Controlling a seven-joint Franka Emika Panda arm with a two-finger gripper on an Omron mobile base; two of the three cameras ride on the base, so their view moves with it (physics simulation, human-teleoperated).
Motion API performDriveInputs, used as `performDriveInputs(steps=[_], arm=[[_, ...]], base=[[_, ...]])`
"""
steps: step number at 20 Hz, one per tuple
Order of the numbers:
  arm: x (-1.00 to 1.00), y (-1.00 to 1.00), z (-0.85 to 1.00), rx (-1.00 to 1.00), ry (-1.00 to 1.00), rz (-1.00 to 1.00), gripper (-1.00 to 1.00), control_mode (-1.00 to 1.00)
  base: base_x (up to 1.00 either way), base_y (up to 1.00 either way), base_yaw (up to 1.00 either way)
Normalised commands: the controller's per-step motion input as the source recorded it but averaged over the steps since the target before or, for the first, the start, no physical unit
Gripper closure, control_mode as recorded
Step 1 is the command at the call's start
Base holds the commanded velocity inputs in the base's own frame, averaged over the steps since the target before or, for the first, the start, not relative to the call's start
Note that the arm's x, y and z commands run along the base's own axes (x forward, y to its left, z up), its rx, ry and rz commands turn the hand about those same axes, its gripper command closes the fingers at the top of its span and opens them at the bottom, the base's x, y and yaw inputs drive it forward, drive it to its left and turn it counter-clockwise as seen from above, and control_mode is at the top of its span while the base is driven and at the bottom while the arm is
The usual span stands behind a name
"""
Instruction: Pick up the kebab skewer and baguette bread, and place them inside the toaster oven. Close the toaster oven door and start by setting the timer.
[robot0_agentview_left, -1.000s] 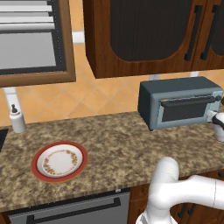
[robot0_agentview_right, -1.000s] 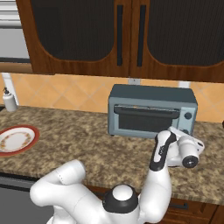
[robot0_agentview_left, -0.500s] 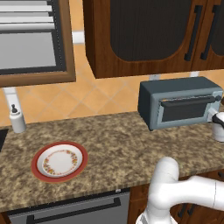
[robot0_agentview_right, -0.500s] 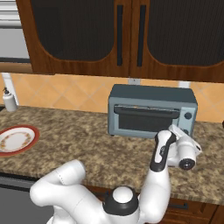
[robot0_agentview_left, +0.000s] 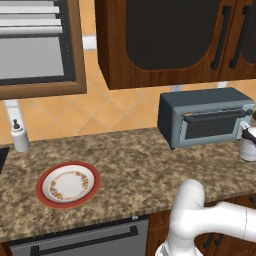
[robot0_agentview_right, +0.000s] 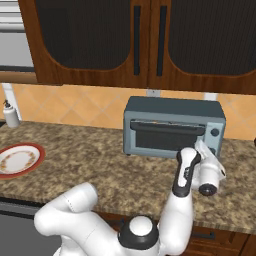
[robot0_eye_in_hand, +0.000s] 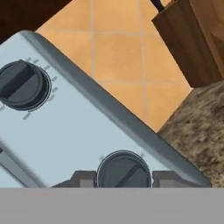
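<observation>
Two knobs sit on the control panel of the toaster oven (robot0_eye_in_hand: 87, 127) in the hand view: the upper knob (robot0_eye_in_hand: 22, 85) at the left edge and the lower knob (robot0_eye_in_hand: 124, 170) at the bottom centre, right between the two dark fingertips (robot0_eye_in_hand: 83, 179) of the jaws (robot0_eye_in_hand: 124, 178). The tips flank that knob closely, one on each side, so the jaws stand partly open around it (whether the pads actually press on it I cannot tell). Speckled desk (robot0_eye_in_hand: 197, 131) and a wooden block (robot0_eye_in_hand: 188, 39) fill the right side, orange tile the top.

In the left base view, the toaster oven stands at the right of the frame on the desk, its dark glass toaster oven door (robot0_agentview_left: 210, 125) shut. A red-rimmed plate (robot0_agentview_left: 68, 184) lies at lower left, and a small white bottle (robot0_agentview_left: 20, 137) stands at the left edge.

In the right base view, the oven sits at centre right beneath dark wood cabinets (robot0_agentview_right: 135, 40), door closed, with the white hand raised against its right-hand front corner, at the knobs.
</observation>
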Motion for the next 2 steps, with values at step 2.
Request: performDriveInputs(steps=[2], arm=[[-0.06, 0.0, -0.03, 0.23, -0.03, -0.01, 1.0, -1.0]], base=[[0.0, 0.0, 0.0]])
